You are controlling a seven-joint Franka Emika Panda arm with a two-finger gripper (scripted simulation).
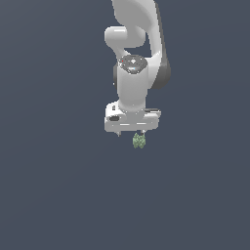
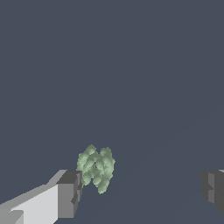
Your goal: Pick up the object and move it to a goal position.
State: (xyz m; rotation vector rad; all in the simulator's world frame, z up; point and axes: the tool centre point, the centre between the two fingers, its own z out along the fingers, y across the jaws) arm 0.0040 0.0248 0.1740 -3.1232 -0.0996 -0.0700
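One object (image 2: 96, 169) sits beyond our gripper's (image 2: 142, 188) wide jaws, near the 9 o'clock finger's tip; we judge it's not yet positioned for grasping.

No readable text, labels, brands, numbers or signs in either view. Arm casing plain white, no markings legible. Background uniform dark grey-blue, unmarked.
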